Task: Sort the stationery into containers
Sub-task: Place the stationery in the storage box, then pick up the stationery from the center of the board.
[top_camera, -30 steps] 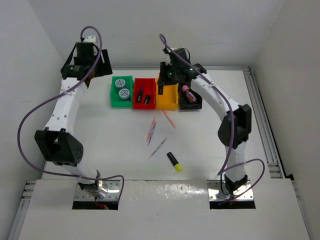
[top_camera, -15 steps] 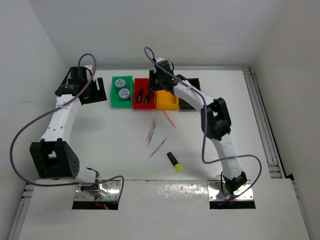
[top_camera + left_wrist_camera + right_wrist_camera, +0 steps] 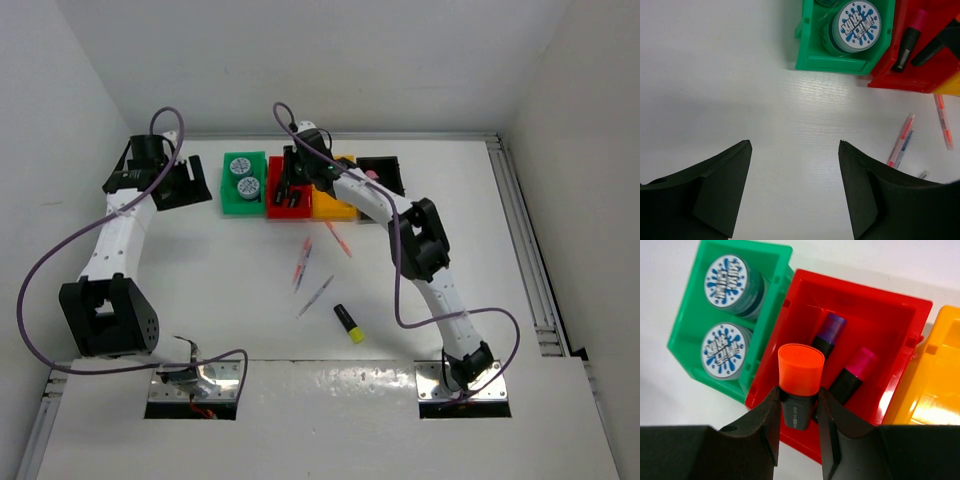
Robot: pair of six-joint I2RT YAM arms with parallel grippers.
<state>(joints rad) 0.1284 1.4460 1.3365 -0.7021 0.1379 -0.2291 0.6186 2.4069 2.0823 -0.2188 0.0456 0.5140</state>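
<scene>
My right gripper (image 3: 797,395) is shut on an orange-capped black highlighter (image 3: 800,371) and holds it upright over the red bin (image 3: 890,315). That bin holds a purple-capped highlighter (image 3: 830,331) and a pink-capped highlighter (image 3: 855,371). The green bin (image 3: 775,270) holds two tubs with blue-white lids (image 3: 727,280). In the top view the right gripper (image 3: 289,182) is above the red bin (image 3: 287,208). My left gripper (image 3: 795,145) is open and empty over bare table, left of the green bin (image 3: 228,205). A yellow-capped highlighter (image 3: 348,323) and thin pens (image 3: 302,262) lie on the table.
The yellow-orange bin (image 3: 335,205) and the black bin (image 3: 385,170) stand right of the red one in one row at the back. Another pen (image 3: 338,240) and a grey pen (image 3: 316,296) lie mid-table. White walls close in the back and sides.
My right gripper has swung left along the row, from over the yellow-orange and black bins to over the red bin, with the highlighter in it. The left arm has moved lower and back toward its base.
</scene>
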